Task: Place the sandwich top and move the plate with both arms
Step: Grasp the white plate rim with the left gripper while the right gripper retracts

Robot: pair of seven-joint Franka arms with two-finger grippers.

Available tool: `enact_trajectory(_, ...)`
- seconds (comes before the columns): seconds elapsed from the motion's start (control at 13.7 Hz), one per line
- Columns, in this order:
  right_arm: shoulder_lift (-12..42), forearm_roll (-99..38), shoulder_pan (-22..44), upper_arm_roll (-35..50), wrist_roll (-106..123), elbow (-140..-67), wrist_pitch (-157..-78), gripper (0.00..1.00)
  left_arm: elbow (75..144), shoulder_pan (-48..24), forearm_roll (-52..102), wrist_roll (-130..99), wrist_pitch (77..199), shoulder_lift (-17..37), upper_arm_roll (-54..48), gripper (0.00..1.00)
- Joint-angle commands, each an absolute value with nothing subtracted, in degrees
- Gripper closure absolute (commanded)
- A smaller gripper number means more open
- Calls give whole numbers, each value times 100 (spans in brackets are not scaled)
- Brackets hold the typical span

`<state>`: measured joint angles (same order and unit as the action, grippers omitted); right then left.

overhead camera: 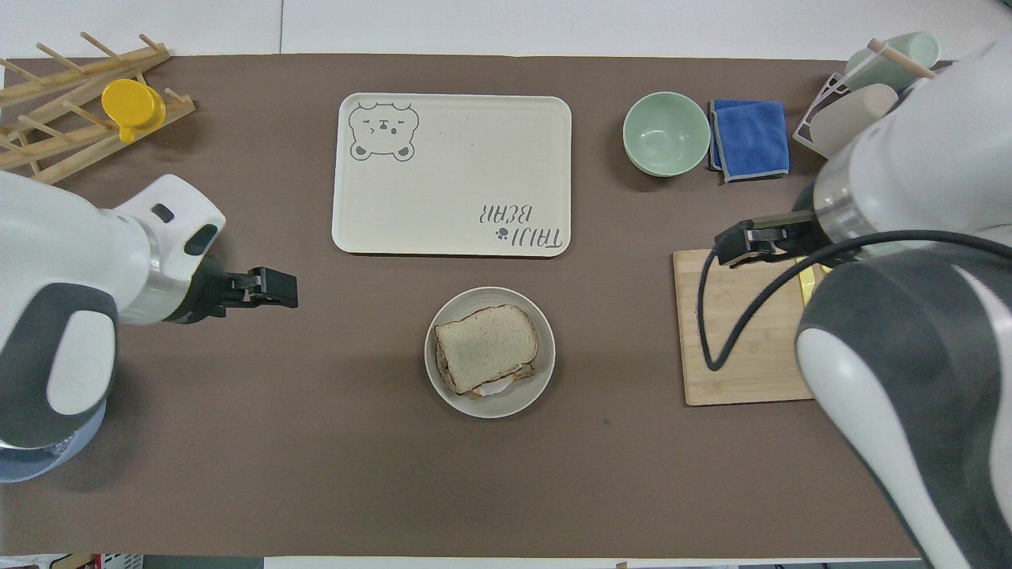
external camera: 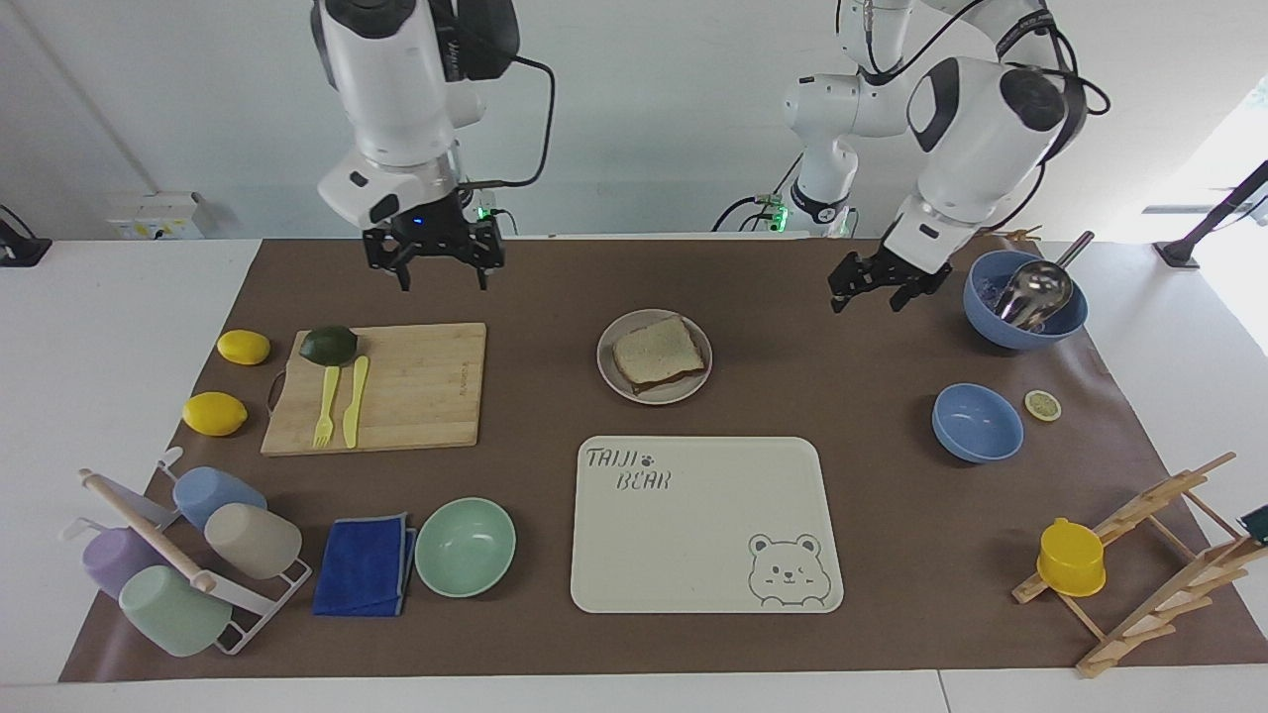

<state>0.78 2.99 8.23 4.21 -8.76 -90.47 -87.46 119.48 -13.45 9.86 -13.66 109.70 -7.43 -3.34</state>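
Observation:
The sandwich top lies flat on the lower slice, with a bit of egg white showing under it in the overhead view. The sandwich sits on the round beige plate, mid-table. My right gripper is open and empty, raised over the edge of the cutting board that is farther from the robots. My left gripper is open and empty, in the air over the mat between the plate and the blue bowl with the metal scoop.
The bear-printed tray lies farther from the robots than the plate. A mint bowl, blue cloth and cup rack sit toward the right arm's end. A second blue bowl and a wooden rack sit toward the left arm's end.

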Motion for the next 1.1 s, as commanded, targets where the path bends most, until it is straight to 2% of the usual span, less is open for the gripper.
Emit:
enact_trajectory(0.0,-323,167,729,353,-589,-9543,-8657,0,12970,-1906,1168,-1547,11774,-1011,-281,0)
enact_trajectory(0.22,-343,176,406,334,-82,-9686,-8744,0,13666,-2371,1643,-1600,12899,-774,-281,2)
enact_trajectory(0.51,-211,176,220,123,35,-9589,-8825,0,13711,-2671,1977,-1608,13552,-299,-281,19)
enact_trajectory(1.02,-237,149,114,1,193,-9580,-8666,0,13711,-3076,2258,-1591,13983,-9,-281,30)
